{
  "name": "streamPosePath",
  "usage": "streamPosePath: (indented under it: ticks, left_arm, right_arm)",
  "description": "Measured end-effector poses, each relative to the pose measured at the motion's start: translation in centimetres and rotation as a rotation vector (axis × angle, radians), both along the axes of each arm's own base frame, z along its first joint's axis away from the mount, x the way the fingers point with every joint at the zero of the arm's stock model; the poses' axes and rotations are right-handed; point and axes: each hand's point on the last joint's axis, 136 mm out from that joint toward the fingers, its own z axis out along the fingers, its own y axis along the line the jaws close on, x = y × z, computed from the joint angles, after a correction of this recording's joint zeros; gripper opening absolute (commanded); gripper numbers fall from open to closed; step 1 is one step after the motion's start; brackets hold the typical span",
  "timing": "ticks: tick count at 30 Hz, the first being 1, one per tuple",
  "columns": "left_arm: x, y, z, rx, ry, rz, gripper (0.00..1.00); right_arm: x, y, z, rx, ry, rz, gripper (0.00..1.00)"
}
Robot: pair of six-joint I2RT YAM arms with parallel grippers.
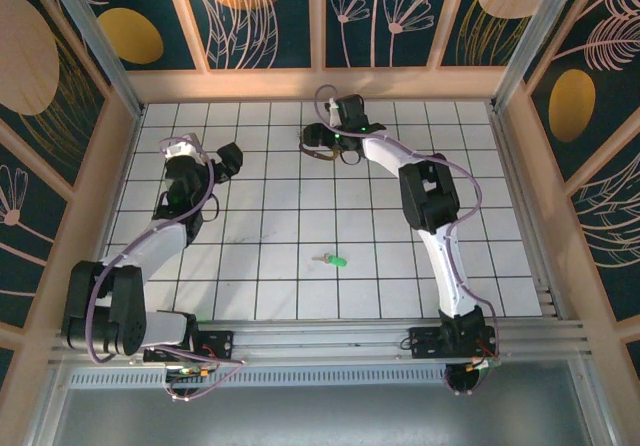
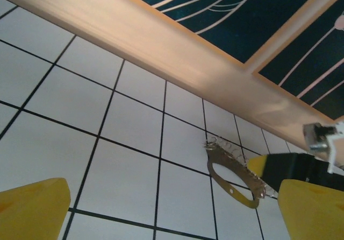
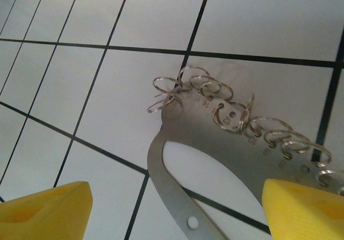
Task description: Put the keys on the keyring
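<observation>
Keyring (image 1: 322, 146) lies flat on the white tiled table (image 1: 400, 266) in the far middle, just under the right gripper (image 1: 338, 144). In the right wrist view the keyring (image 3: 209, 124) is a thin metal oval plate with an open centre and a row of small holes along its upper edge. Small wire rings (image 3: 196, 81) hang through those holes in a loose bunch, some overlapping.

The right gripper (image 3: 174, 207) stands with its jaws apart, one yellow pad on either side of the plate. The right-hand pad (image 3: 303, 207) covers the plate's edge, and whether it touches the metal is hard to tell.

The green-headed key (image 1: 336, 260) lies alone on a tile nearer the arm bases, well apart from the keyring and from both grippers, with its silver blade pointing left.

The left gripper (image 1: 215, 158) hangs over the far-left tiles, jaws wide apart and holding nothing. In its wrist view the left gripper (image 2: 172, 210) frames bare tiles, with the keyring (image 2: 212, 164) off to the right, beside the other arm's black finger.
</observation>
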Motion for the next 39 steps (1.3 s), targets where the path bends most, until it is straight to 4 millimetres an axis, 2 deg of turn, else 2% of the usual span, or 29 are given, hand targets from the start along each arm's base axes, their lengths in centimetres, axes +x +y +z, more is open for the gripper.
streamPosePath:
  ticks: [10, 21, 39]
  left_arm:
    - [-0.8, 0.2, -0.3, 0.007, 0.008, 0.012, 0.99]
    - [-1.0, 0.1, -0.7, 0.01, 0.026, 0.01, 0.99]
    - [-1.3, 0.1, 0.7, 0.005, -0.006, 0.008, 0.99]
  right_arm:
    - [0.8, 1.3, 0.1, -0.01, -0.007, 0.001, 0.82]
    - [-0.8, 3.2, -2.6, -0.027, 0.049, 0.021, 0.82]
    - [-1.1, 3.0, -3.3, -0.069, 0.054, 0.005, 0.79]
